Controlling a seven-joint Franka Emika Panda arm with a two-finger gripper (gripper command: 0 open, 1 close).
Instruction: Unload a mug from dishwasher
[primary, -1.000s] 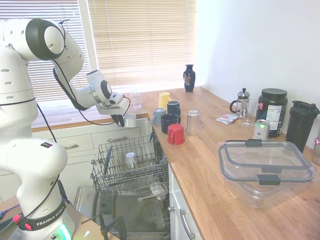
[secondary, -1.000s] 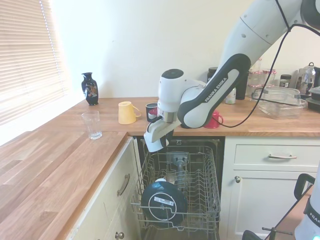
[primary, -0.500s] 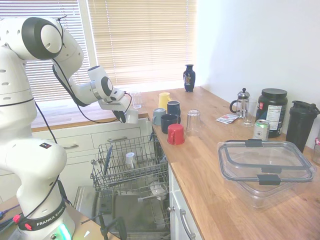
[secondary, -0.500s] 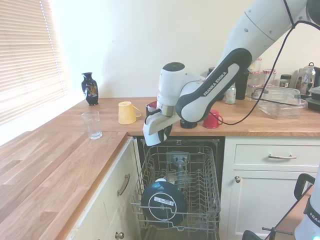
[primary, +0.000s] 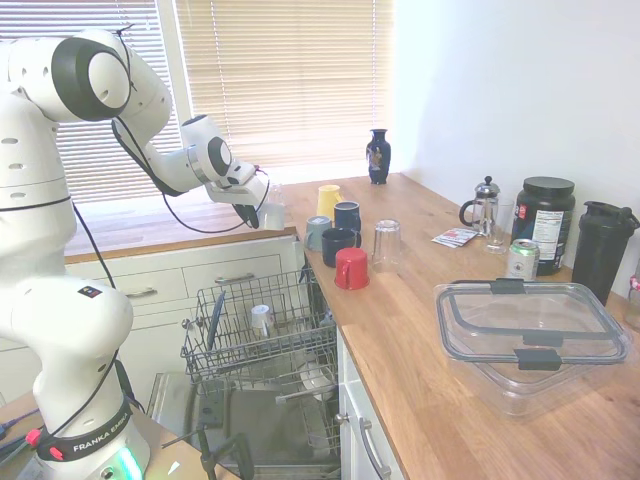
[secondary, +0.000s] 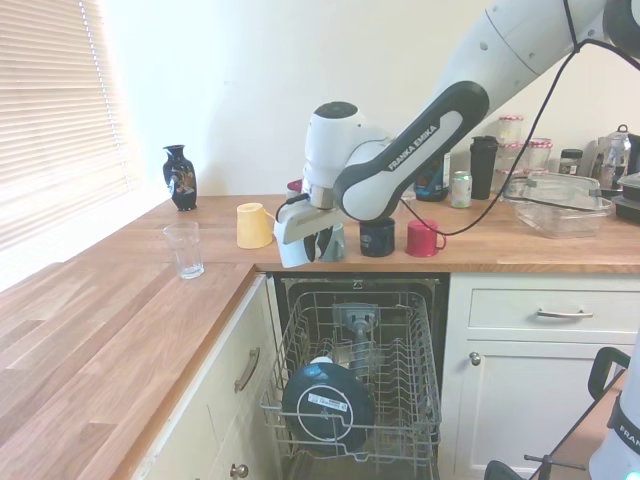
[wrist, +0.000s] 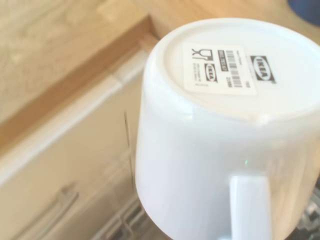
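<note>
White arm had clearly swung up and toward the worktop (secondary: 120, 330) over that last second, so the mug (secondary: 292, 240) went from hanging just over the dishwasher (secondary: 352, 385) rack to about level with the worktop edge, clear of the wires altogether. Pincer (secondary: 300, 235) was clamped on the mug, which sat tilted with its base turned toward the wrist camera; in the wrist view you could read the sticker on the bottom of the mug (wrist: 220, 125) and see the handle running along its side, so the grip looked solid to me. In the first exterior view the mug (primary: 270, 214) was near the corner of the worktop, a little short of the cluster with the yellow mug (primary: 328, 199), the grey-blue mug (primary: 318, 232) and the red mug (primary: 351, 268). My read was that the lifting-out part was done and what remained was carrying it over bare wood, righting it and setting it down.
</note>
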